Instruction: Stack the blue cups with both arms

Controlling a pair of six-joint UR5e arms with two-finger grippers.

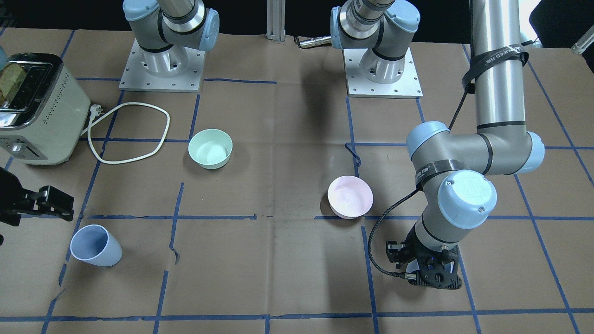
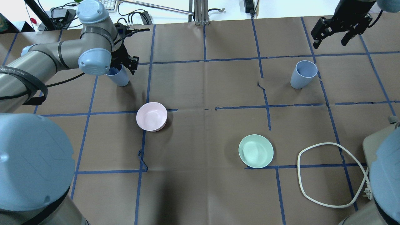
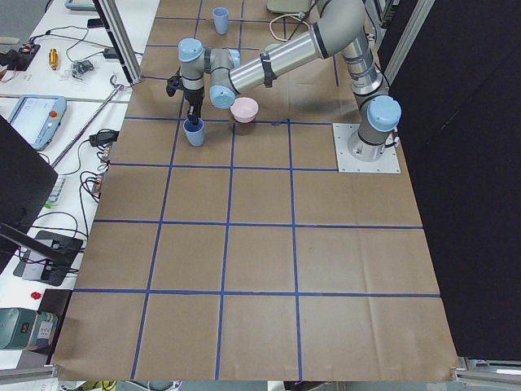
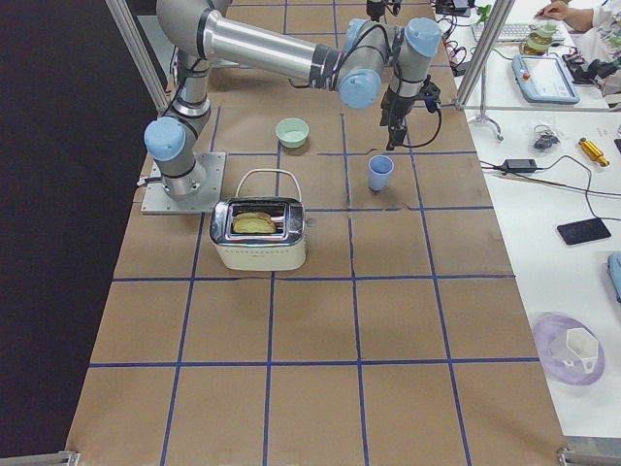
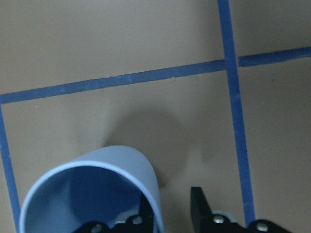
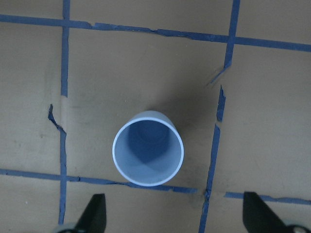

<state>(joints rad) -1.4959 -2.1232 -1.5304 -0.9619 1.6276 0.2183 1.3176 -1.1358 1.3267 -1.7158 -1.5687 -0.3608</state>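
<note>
At my left gripper (image 5: pixel 172 208), one finger sat inside the first blue cup (image 5: pixel 87 194) and the other outside, astride the wall with a gap showing: unclenched, holding nothing. That cup stood upright on the table (image 2: pixel 203 93), on the left arm's side. I judged it light, stiff, slick plastic, easily tipped; pinching the wall just under the rim seemed the place. Farther off, my right gripper (image 6: pixel 177 216) hung spread wide and empty above the second blue cup (image 6: pixel 148 155), upright, well apart from the first. Between them lay brown paper gridded with blue tape, torn in spots, a pink bowl (image 2: pixel 151 116) and a mint bowl (image 2: pixel 256 151). Beyond: a toaster (image 4: pixel 259 233) with its cord (image 2: pixel 322 144), and cluttered benches (image 4: pixel 543 126).
</note>
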